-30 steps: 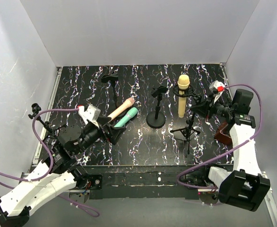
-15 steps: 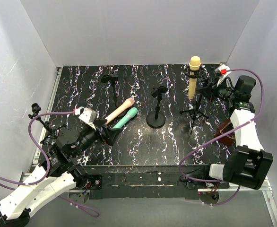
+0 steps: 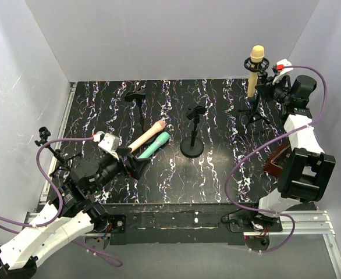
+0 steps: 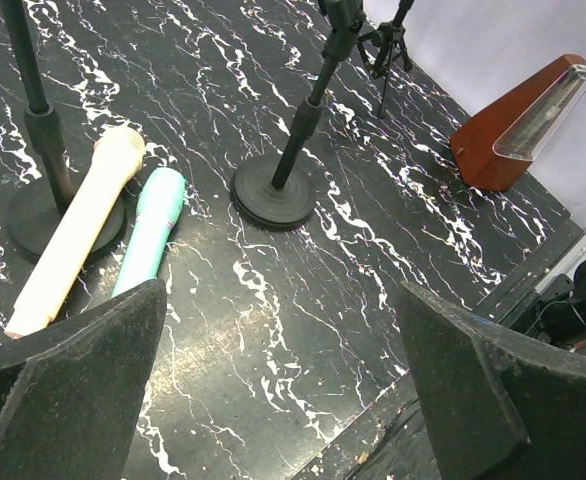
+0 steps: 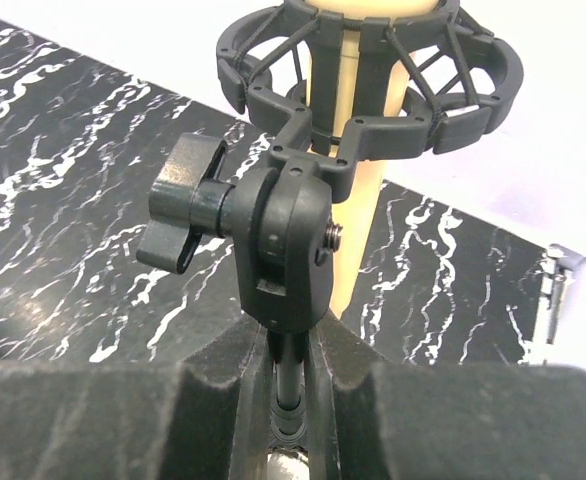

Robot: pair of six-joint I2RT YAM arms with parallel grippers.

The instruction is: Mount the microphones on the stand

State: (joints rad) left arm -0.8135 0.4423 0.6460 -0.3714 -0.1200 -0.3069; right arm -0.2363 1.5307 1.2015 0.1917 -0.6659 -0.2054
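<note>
1. Holding the tripod stand point(image 3: 253, 111) by its thin stem in the right end effector point(image 5: 291, 385), pinched narrow just below the shock mount point(image 5: 368, 60).
2. Carrying the yellow-tan microphone point(image 3: 255, 68) upright in that mount, at the far right corner of the surface point(image 3: 217, 174). Cannot tell whether the tripod feet touch down.
3. Found the left end effector point(image 4: 273, 400) spread wide and empty, raised and near the peach-pink microphone point(image 4: 73, 230) and the teal-green microphone point(image 4: 151, 235), both lying loose just beside each other.
4. Noted the peach-pink microphone resting across the disc foot of a straight stand point(image 4: 48, 150), with the round-base stand point(image 4: 293, 150) bare nearby. Saw no white microphone.
5. Risk on the right, by judgement: top-heavy load on a slim pinch. Expect pivoting or tipping if released before all feet are planted.
6. Risk on the left, by judgement: expect a nudged or rolling neighbour when closing on either microphone, or a knock to the stand foot beneath.
</note>
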